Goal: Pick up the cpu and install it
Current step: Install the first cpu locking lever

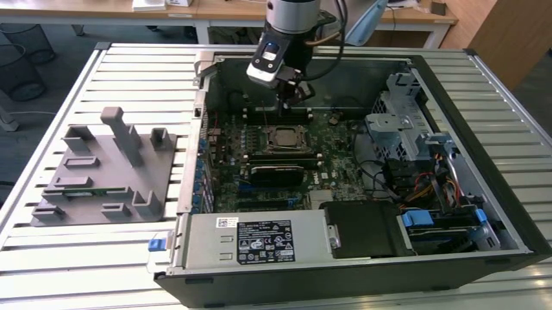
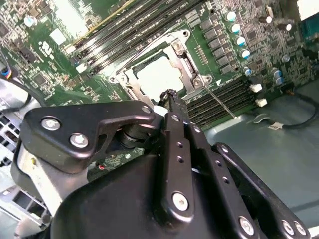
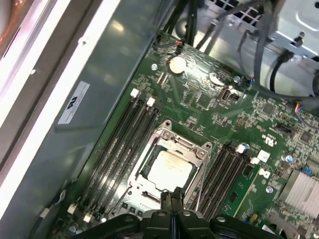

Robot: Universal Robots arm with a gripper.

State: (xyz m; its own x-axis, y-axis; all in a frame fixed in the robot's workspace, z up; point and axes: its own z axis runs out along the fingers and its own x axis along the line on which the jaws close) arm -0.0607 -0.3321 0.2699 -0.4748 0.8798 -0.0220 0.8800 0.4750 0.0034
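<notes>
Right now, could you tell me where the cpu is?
In the first wrist view the cpu lies in its socket frame, between memory slot banks, close to the tool.

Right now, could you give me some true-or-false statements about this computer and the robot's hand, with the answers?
1. The cpu lies in the socket on the green board. True.
2. The hand grips the cpu. False: it is shut on nothing, above the board.
3. A grey fixture stands outside the computer case, on the exterior view's left. True.
4. The computer case is closed. False: it lies open, with the board exposed.
</notes>
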